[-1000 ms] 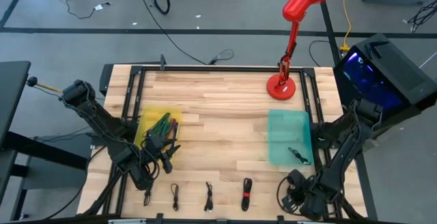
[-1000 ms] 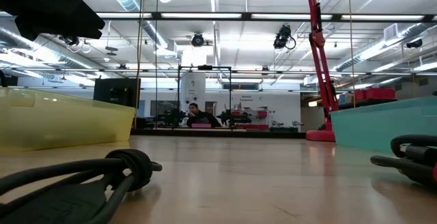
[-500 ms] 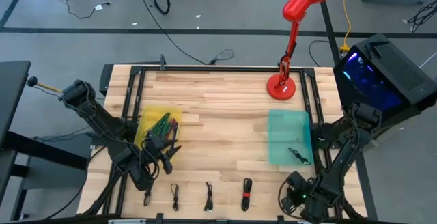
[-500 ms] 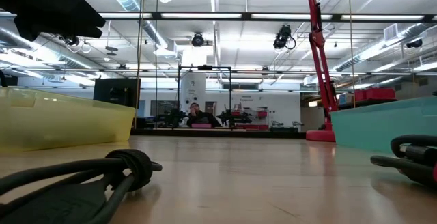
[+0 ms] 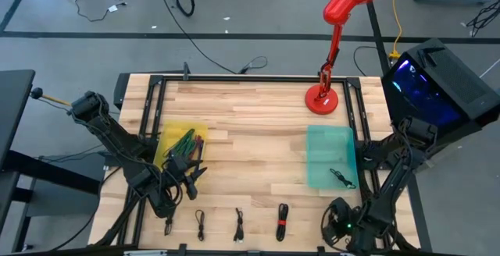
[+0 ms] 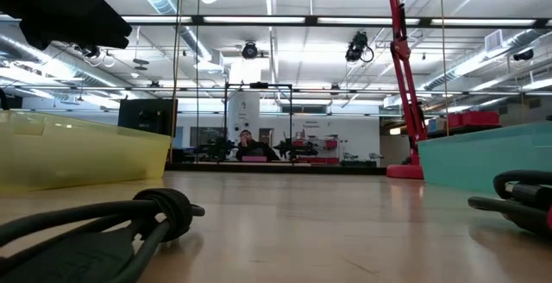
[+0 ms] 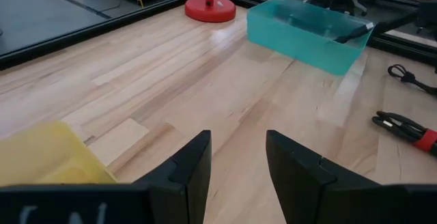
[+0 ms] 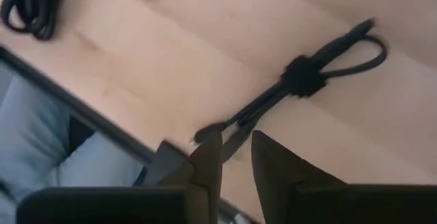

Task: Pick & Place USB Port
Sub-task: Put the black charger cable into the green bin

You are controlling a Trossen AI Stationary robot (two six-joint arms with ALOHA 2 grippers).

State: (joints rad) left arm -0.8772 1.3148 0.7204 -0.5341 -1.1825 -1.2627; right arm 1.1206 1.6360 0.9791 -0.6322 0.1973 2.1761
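A black USB cable (image 8: 300,75), bundled with a tie at its middle, lies flat on the wooden table near the near right corner; the low view does not show it. My right gripper (image 8: 237,145) (image 5: 337,226) points down over its plug ends (image 8: 217,132), open by a narrow gap, one plug end lying in line with that gap. I cannot tell whether the fingers touch it. My left gripper (image 7: 237,138) (image 5: 187,174) waits open beside the yellow bin (image 5: 173,139), holding nothing. A teal bin (image 5: 328,151) holds one black cable (image 5: 341,176).
Several bundled cables lie in a row along the near edge (image 5: 200,223) (image 5: 239,223), one with a red band (image 5: 281,225) (image 8: 27,5). A red lamp (image 5: 322,98) stands at the far right. The table's black frame edge (image 8: 102,125) runs close to the right gripper.
My right gripper has turned a little at the wrist over the near right corner. Nothing on the table has moved.
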